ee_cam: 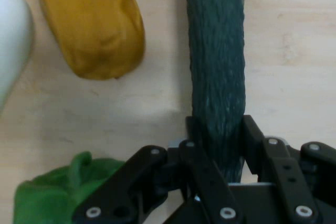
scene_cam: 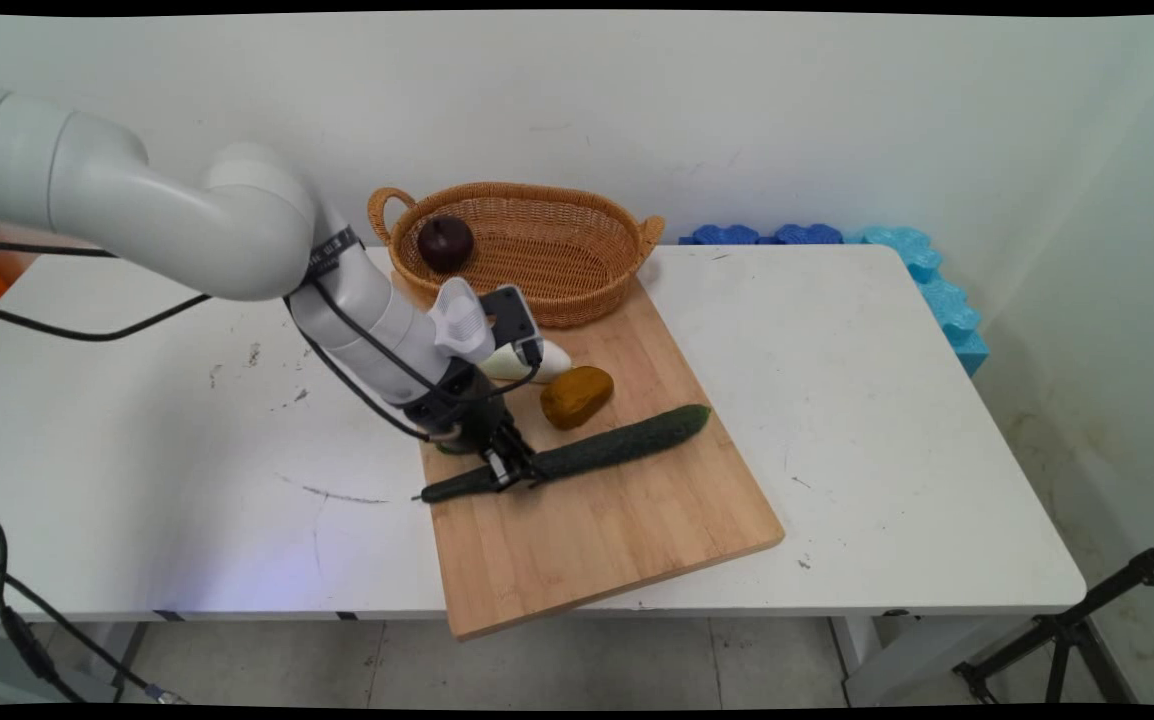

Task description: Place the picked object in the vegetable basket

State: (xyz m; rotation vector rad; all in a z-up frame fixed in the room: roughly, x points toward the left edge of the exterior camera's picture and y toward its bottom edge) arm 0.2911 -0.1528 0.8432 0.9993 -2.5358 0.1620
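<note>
The pincer is clenched on the cucumber near its stem end — it lies on the cutting board, just beside a yellow-brown potato and a green bell pepper.

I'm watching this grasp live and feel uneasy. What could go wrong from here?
The gripper is shut on the cucumber near one end, so if raised, the long free end might sag or twist out. A swinging cucumber could knock the yellow-brown potato close beside it on the cutting board.
</note>
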